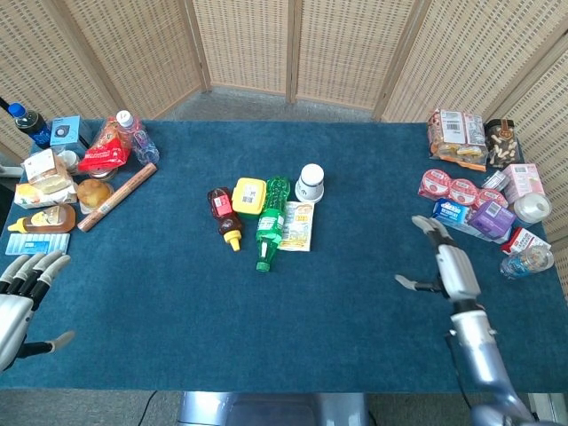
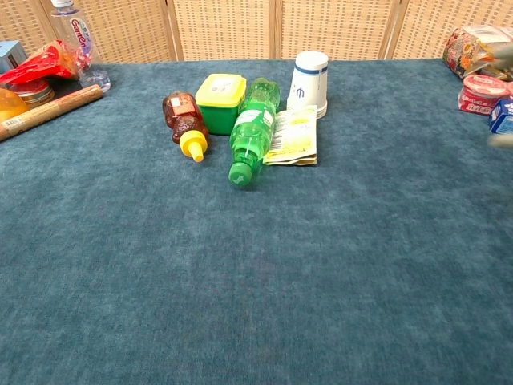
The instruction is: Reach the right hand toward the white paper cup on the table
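Table (image 2: 256,305) cover was matt, napped cloth. Green bottle (image 2: 252,130) looked glossy plastic; white paper cup (image 2: 309,80) matt. Screen (image 1: 293,44) behind: woven cane, wood frame.

The left hand (image 1: 19,297) was cut off by the head view's left edge at the table's (image 1: 355,302) near left corner. In the chest view only a blur at the right edge hinted at the right hand (image 1: 448,266); labels on the far-corner packages were too small to read
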You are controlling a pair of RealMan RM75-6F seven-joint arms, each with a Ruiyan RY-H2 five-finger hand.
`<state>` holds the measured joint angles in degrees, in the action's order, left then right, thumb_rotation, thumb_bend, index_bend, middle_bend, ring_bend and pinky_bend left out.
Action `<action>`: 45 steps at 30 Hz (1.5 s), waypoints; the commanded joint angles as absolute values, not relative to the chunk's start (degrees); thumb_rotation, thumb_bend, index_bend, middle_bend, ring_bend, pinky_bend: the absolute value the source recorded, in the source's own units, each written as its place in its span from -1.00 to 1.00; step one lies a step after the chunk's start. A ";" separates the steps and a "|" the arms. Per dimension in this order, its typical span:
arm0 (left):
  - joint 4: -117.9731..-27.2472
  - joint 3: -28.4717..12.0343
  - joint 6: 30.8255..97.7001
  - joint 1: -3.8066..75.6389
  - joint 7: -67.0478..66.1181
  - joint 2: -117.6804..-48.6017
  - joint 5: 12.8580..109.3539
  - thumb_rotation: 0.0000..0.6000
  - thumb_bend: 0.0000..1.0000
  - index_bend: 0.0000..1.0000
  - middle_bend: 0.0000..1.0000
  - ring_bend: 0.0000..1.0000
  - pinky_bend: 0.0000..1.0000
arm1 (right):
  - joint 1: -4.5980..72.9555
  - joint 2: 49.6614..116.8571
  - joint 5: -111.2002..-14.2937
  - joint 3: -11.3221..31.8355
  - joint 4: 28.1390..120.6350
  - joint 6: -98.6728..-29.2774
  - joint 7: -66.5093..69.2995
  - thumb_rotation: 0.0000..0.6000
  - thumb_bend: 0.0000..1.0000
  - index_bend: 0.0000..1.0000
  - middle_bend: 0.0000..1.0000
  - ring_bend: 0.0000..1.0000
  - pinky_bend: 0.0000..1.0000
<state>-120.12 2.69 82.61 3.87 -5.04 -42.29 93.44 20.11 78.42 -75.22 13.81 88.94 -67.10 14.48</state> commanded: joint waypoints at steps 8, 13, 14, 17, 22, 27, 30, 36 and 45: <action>-119.21 2.12 81.54 4.44 -4.96 -42.71 91.15 1.00 -1.00 -1.00 -1.00 -1.00 -1.00 | 30.60 88.90 -65.83 20.61 74.15 -57.56 13.24 1.00 -1.00 -0.90 -0.87 -1.00 -0.74; -118.75 1.92 80.44 4.94 -5.38 -43.27 89.95 1.00 -1.00 -1.00 -1.00 -1.00 -1.00 | 34.05 92.94 -63.45 22.21 67.47 -54.79 14.06 1.00 -1.00 -0.89 -0.86 -1.00 -0.74; -118.66 1.89 80.25 5.03 -5.49 -43.38 89.75 1.00 -1.00 -1.00 -1.00 -1.00 -1.00 | 34.74 93.65 -63.05 22.57 66.31 -54.29 14.21 1.00 -1.00 -0.88 -0.86 -1.00 -0.74; -118.43 1.78 79.74 5.27 -5.77 -43.70 89.04 1.00 -1.00 -1.00 -1.00 -1.00 -1.00 | 37.16 95.78 -61.95 23.71 62.66 -52.59 14.43 1.00 -1.00 -0.88 -0.85 -1.00 -0.74; -117.94 1.43 79.21 5.60 -6.03 -44.09 87.69 1.00 -1.00 -1.00 -1.00 -1.00 -1.00 | 41.05 99.17 -59.91 25.75 57.80 -50.32 14.53 1.00 -1.00 -0.87 -0.84 -1.00 -0.74; -117.48 1.25 78.65 5.93 -6.07 -44.47 86.91 1.00 -1.00 -1.00 -1.00 -1.00 -1.00 | 44.99 102.13 -57.36 27.95 53.59 -48.07 13.88 1.00 -1.00 -0.87 -0.84 -1.00 -0.74; -117.36 1.20 78.64 5.99 -5.94 -44.53 86.82 1.00 -1.00 -1.00 -1.00 -1.00 -1.00 | 47.29 103.95 -56.05 28.89 49.94 -46.73 13.29 1.00 -1.00 -0.87 -0.84 -1.00 -0.74; -117.17 1.09 78.85 5.95 -5.48 -44.43 86.52 1.00 -1.00 -1.00 -1.00 -1.00 -1.00 | 51.44 107.60 -52.80 31.09 43.53 -44.07 12.79 1.00 -1.00 -0.88 -0.85 -1.00 -0.83; -116.84 0.98 78.78 5.99 -5.31 -44.42 85.89 1.00 -1.00 -1.00 -1.00 -1.00 -1.00 | 56.69 111.31 -48.41 34.32 38.32 -40.79 11.89 1.00 -1.00 -1.00 -1.00 -1.00 -1.00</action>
<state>-116.87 0.99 78.80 5.99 -5.31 -44.41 85.91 56.25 110.92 -48.79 34.01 38.60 -41.15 12.20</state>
